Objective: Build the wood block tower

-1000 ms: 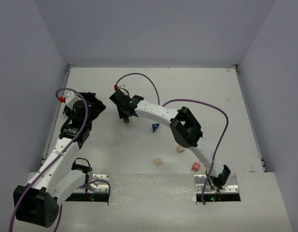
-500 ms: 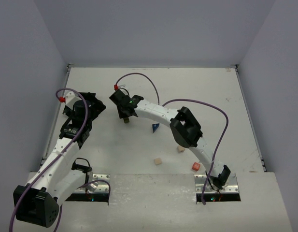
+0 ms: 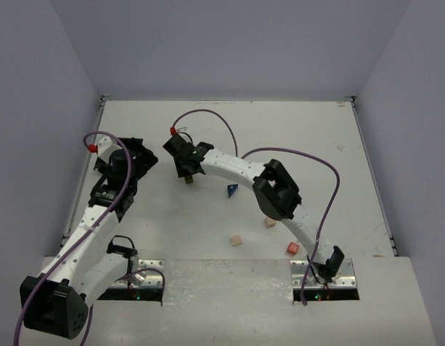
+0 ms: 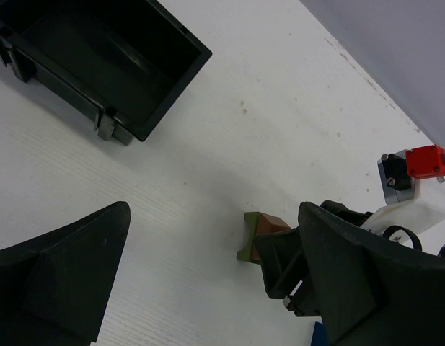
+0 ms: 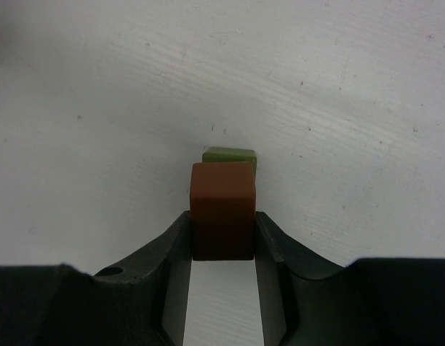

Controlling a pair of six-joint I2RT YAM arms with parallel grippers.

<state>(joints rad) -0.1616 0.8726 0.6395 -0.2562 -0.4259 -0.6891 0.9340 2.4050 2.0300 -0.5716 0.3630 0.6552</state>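
Reaches far out with the right arm (image 3: pixel 280 191), elbow raised, wrist tipped down. Pinches the oblong (image 5: pixel 222 194) between the black fingers of the right gripper (image 5: pixel 222 220), right of the tray (image 4: pixel 172 94). Hangs the left gripper (image 4: pixel 213 216) gaping wide just beside that tray. Matte, square-edged wood: oblong brown and olive. Farther right of the tray, blue wedge (image 3: pixel 231 189), tan cubes (image 3: pixel 236 239) (image 3: pixel 270 222) and red cube (image 3: pixel 293 248).

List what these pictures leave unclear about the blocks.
- Right wrist view: whether the brown block in the right gripper and the olive-green piece behind it are one block; the brown one hides the join.
- Top view: one tan cube, partly behind the right arm.
- Left wrist view: black tray, cut off at the top-left corner.
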